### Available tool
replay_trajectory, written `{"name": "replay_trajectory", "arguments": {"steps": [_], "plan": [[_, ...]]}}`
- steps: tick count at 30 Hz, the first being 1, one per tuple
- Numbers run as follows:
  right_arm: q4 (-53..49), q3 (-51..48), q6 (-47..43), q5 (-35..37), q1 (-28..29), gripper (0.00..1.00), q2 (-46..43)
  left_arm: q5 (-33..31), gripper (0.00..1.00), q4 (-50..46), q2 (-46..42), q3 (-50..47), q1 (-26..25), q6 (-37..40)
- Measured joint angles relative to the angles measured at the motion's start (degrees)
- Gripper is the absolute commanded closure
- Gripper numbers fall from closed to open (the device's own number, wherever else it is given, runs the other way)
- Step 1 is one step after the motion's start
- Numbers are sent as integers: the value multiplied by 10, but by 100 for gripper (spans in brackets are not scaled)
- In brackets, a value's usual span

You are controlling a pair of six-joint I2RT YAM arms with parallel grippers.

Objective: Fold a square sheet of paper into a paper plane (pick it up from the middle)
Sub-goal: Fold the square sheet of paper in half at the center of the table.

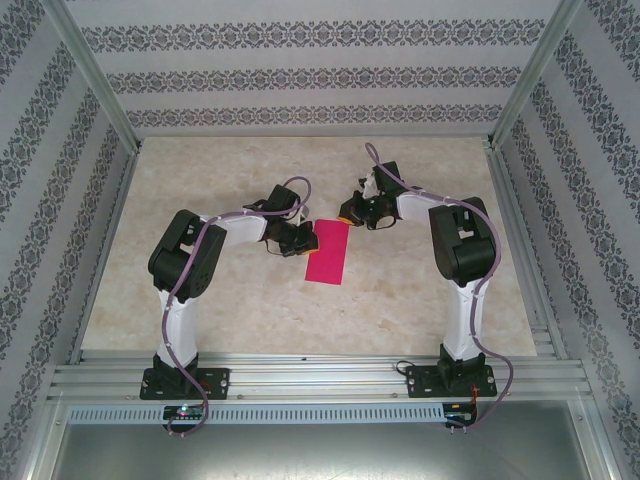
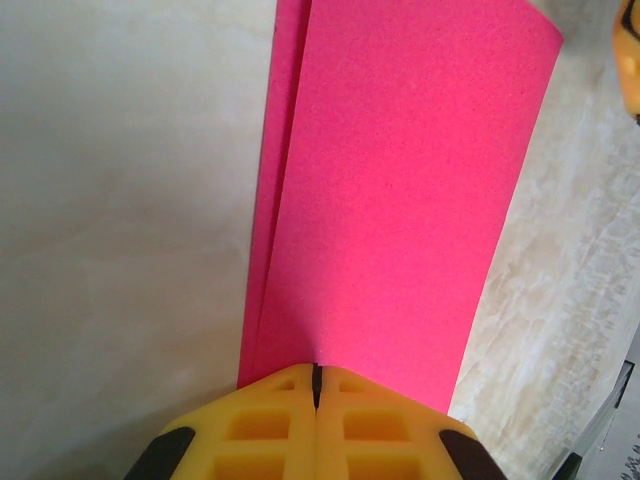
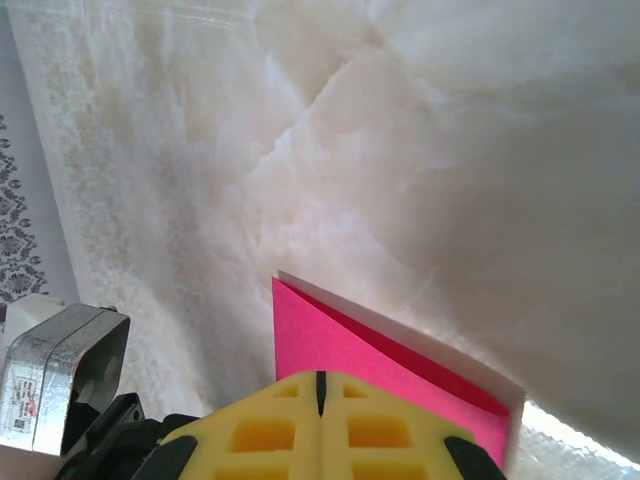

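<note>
The square sheet of paper (image 1: 328,250) lies on the marble-look table folded in half into a long magenta strip. My left gripper (image 1: 297,240) is shut, its yellow fingertips (image 2: 300,385) resting on the strip's left long side, with the paper's edge between them. In the left wrist view the paper (image 2: 400,180) shows two slightly offset layers along its left edge. My right gripper (image 1: 352,214) is shut too, over the strip's far end. In the right wrist view the paper (image 3: 330,340) has its top layer slightly lifted, with a white underside edge showing, beyond the shut gripper (image 3: 321,381).
Patterned walls and aluminium posts (image 1: 95,75) close in the table on three sides. An aluminium rail (image 1: 320,378) runs along the near edge. A silver labelled box (image 3: 55,375) sits at the lower left of the right wrist view.
</note>
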Motion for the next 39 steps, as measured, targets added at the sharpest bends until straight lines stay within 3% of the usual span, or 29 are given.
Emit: {"name": "replay_trajectory", "arguments": {"steps": [39], "plan": [[-55, 17, -24, -8, -19, 99, 34, 0, 100, -3, 1, 2, 0, 0]]}}
